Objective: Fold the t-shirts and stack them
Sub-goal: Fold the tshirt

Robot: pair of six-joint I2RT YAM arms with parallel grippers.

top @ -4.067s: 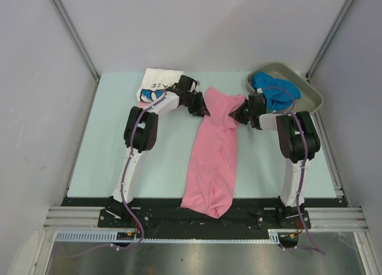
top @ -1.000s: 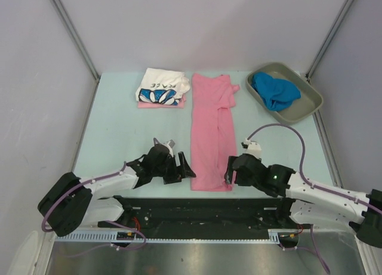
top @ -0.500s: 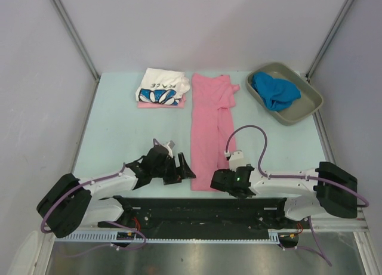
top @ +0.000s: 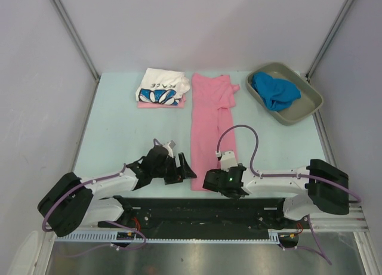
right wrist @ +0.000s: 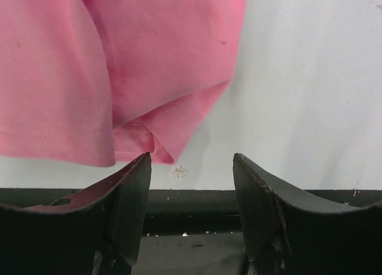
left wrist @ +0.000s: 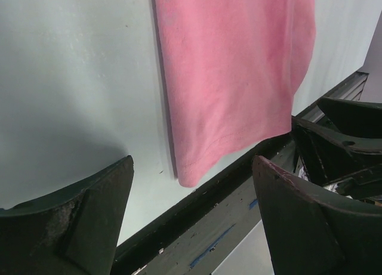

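Pale mint tabletop (top: pixel 119 132), closed in by plain grey walls, carries all the cloth. Low in the top view, the left gripper (top: pixel 182 169) has its jaws spread wide with nothing between them. Its wrist view shows the near left hem corner of the long pink cotton t-shirt (top: pixel 212 132) just ahead of the fingers, untouched. The right gripper (right wrist: pixel 191 161) also stands parted and empty. It is low at the near hem, and the doubled right corner of that hem lies just beyond its left finger. The shirt is a narrow strip in the centre of the frame, its long axis running from the bottom edge of the table to the top. Both arms are at the same near end, the right one slightly closer, so the next fold probably carries the hem up the frame. At upper left, a folded white t-shirt with a blue-black flower print (top: pixel 160 87) rests on a second pink shirt (top: pixel 161 104). Its lettering ends in "ACE"; the rest is too small to read. At upper right, a bright blue t-shirt (top: pixel 273 91) lies bunched in a grey-olive plastic tray (top: pixel 310 102). No brand marks are legible.
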